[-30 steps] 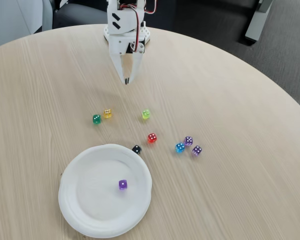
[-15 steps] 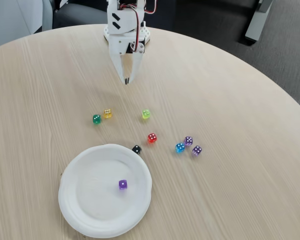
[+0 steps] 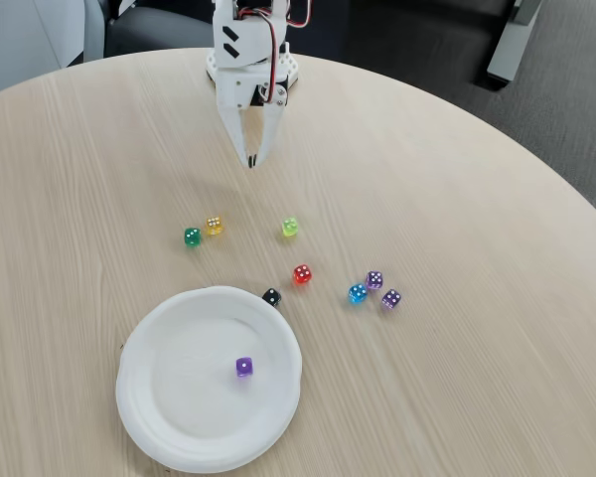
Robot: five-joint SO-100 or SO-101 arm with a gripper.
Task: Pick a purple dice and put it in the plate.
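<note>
Plate nearest, white, on the bench; purple dice lying inside, right of centre. Black die touching the plate's far rim. Beyond, red die, blue die, two lilac dice. Farther, green die, yellow die, lime die. Farthest, claw, pointing down, tips together, holding nothing.

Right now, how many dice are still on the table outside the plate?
8: green die and yellow die together, lime die, red die, black die at the plate rim, blue die beside two lilac dice.
</note>
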